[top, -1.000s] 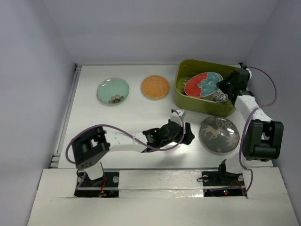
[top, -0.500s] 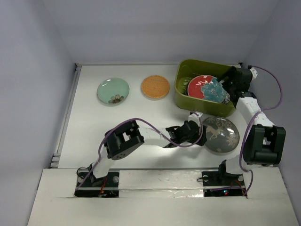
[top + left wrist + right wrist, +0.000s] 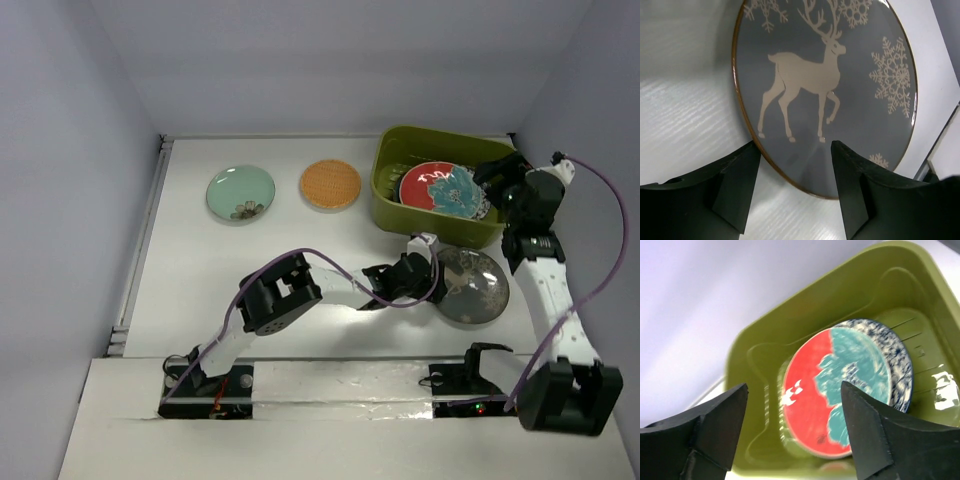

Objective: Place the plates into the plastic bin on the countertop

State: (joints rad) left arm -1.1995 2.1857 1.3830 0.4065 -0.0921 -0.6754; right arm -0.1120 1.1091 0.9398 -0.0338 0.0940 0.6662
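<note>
The olive-green plastic bin [image 3: 430, 228] [image 3: 755, 365] stands at the back right of the white countertop [image 3: 300, 250]. In it a red-and-teal plate [image 3: 437, 188] [image 3: 835, 395] lies on a white plate with a blue rim [image 3: 900, 362]. My right gripper [image 3: 495, 175] [image 3: 794, 390] hangs open above the bin's right side, holding nothing. The silver-grey deer plate [image 3: 475, 285] [image 3: 825, 85] lies in front of the bin. My left gripper [image 3: 425, 275] [image 3: 795, 150] is open at its left rim, one finger over the plate, the other over the countertop. A mint green plate [image 3: 241, 193] and an orange plate [image 3: 330, 184] lie at the back left.
The bin's near wall stands just behind the deer plate. A raised ledge [image 3: 160, 200] runs along the countertop's left side, and white walls close in the back and both sides. The right arm [image 3: 545, 270] stretches along the right wall beside the deer plate.
The right gripper let go of the red-and-teal plate, which now lies in the bin, and drew back to the right. The left gripper travelled right to the deer plate's rim.
</note>
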